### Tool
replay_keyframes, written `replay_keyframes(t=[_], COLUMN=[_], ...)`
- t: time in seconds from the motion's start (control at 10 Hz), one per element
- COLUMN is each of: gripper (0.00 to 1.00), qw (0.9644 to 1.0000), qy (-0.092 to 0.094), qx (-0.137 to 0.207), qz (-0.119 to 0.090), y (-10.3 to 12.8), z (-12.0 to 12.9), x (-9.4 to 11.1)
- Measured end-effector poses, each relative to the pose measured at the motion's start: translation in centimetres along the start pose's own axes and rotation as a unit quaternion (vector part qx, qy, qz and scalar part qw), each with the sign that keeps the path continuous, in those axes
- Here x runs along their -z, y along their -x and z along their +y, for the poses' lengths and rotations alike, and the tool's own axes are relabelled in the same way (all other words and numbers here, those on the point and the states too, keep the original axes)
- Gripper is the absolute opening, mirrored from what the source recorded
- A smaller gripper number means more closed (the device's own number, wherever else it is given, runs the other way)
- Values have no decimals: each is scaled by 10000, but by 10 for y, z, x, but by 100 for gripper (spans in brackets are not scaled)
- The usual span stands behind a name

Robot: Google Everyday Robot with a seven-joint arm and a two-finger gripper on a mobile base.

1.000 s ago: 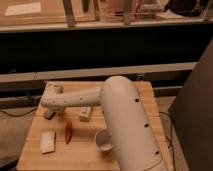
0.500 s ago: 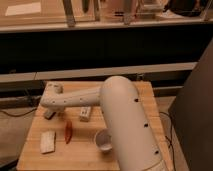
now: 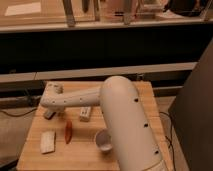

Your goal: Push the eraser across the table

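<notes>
The light wooden table fills the lower middle of the camera view. A flat white rectangular block, likely the eraser, lies near the table's front left corner. My white arm reaches from the lower right across the table to the left. The gripper hangs under the arm's end near the left edge, a short way behind the white block and apart from it.
An orange-red oblong object lies just right of the white block. A small pale box sits mid-table under the arm. A white cup stands at the front. The end of my arm is at the back left corner. A dark wall and ledge run behind.
</notes>
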Motion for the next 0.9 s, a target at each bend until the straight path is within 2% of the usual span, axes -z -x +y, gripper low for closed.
replay_keyframes(t=[0.9], gripper=[4], qw=[10000], qy=[7], qx=[99], qz=[-13], y=[1], z=[0], x=[0])
